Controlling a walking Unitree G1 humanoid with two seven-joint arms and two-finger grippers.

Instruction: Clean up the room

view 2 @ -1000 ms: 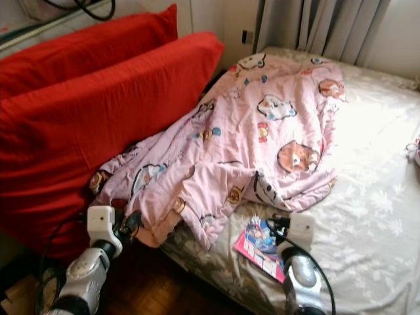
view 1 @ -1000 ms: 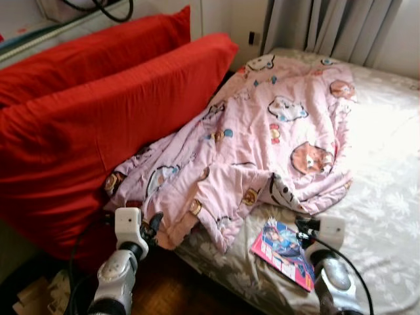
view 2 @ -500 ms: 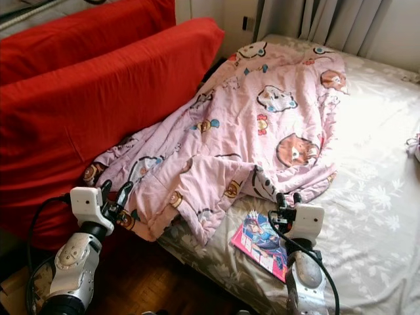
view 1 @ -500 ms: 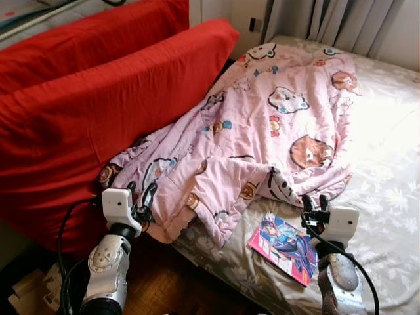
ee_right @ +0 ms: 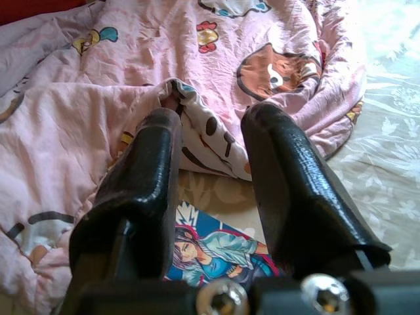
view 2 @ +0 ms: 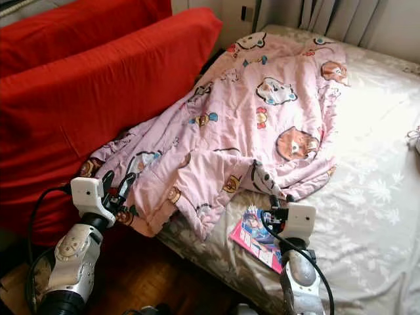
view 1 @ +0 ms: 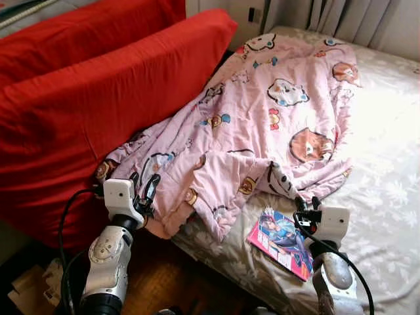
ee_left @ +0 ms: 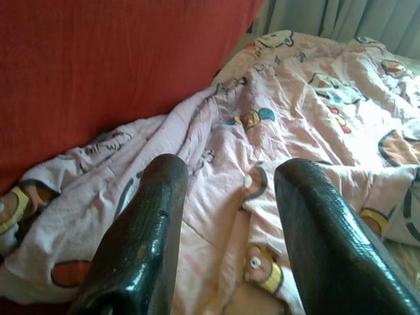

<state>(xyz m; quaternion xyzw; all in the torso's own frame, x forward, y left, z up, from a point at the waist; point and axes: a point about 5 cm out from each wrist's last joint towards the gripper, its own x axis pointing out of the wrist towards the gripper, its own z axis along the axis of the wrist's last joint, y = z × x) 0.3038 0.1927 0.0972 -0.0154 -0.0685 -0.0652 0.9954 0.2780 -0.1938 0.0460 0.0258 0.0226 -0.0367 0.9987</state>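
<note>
Left gripper (view 1: 144, 187) sits at lower left of my left eye view with its fingers spread wide and empty, at the hanging edge of the pink cartoon-print blanket (view 1: 262, 131). At lower right the right gripper (view 1: 307, 205) is also spread and empty, just beside the comic book (view 1: 282, 241) on the grey floral bedsheet (view 1: 387, 197).

My right eye view repeats this: two red cushions (view 2: 98, 85) lean at upper left, and the blanket is heaped from centre to top.

Through the left wrist view, both fingers (ee_left: 141, 236) frame blanket folds below the red cushion.

Through the right wrist view, the fingers (ee_right: 144, 177) straddle a blanket corner, the comic at the bottom centre.

My worry: the blanket's edge overhangs the bed corner, so a shallow pinch could slip off and let it slide to the wooden floor (view 1: 164, 282); a blanket drag could also sweep the comic off.

Count: one blanket, one comic, two cushions.
</note>
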